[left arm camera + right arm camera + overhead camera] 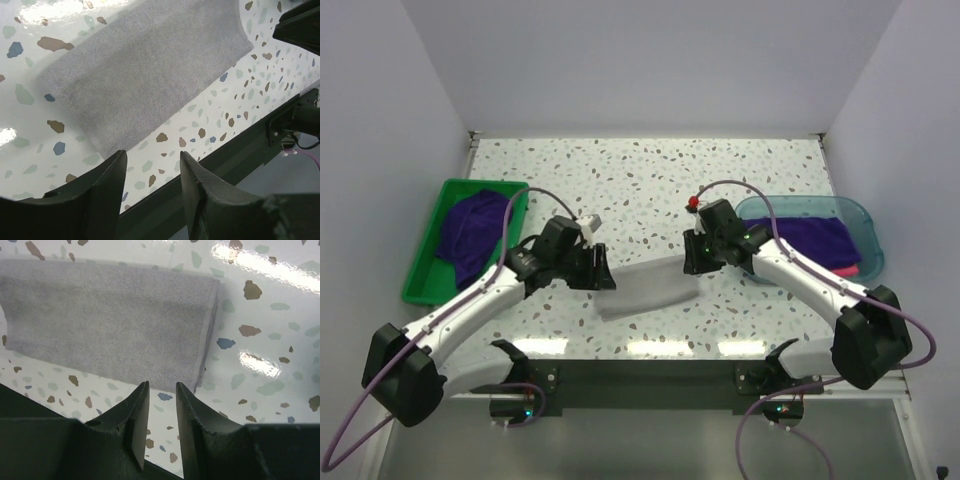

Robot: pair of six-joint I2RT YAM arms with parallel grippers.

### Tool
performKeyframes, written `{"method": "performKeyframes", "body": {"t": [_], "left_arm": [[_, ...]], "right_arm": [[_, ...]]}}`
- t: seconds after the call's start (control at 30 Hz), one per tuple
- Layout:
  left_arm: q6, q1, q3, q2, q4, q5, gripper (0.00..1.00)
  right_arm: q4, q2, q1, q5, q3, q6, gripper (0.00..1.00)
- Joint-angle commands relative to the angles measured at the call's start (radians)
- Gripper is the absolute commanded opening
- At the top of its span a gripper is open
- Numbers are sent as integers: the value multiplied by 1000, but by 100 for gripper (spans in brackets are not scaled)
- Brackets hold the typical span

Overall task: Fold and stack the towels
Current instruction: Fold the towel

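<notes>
A pale grey towel (645,285) lies folded flat on the speckled table between the two arms; it also shows as the grey towel (145,70) in the left wrist view and the grey towel (105,320) in the right wrist view. My left gripper (603,270) hovers at its left end, open and empty (152,160). My right gripper (692,262) hovers at its right end, open and empty (162,387). A dark purple towel (470,230) lies bunched in the green bin (420,270). Another purple towel (810,238) lies on a pink one (848,270) in the teal tray (870,225).
The table's near edge runs just below the grey towel, with a dark rail (235,150) along it. White walls close in the table on three sides. Purple cables loop over both arms.
</notes>
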Motion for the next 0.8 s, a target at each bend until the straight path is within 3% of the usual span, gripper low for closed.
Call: {"method": "performKeyframes", "body": {"t": [0.0, 0.2, 0.4, 0.6, 0.77], "left_arm": [[-34, -31, 29, 65, 62, 0, 50], [-50, -108, -55, 178, 183, -27, 46], [-64, -163, -118, 257, 191, -49, 40], [-82, -169, -192, 237, 174, -55, 38], [-79, -168, -146, 154, 115, -69, 42]], "right_arm": [[101, 19, 7, -70, -19, 56, 31], [185, 93, 5, -52, -116, 66, 30], [242, 134, 4, -6, -201, 80, 29], [236, 114, -4, 42, -263, 94, 29], [142, 41, -3, 51, -171, 45, 31]]}}
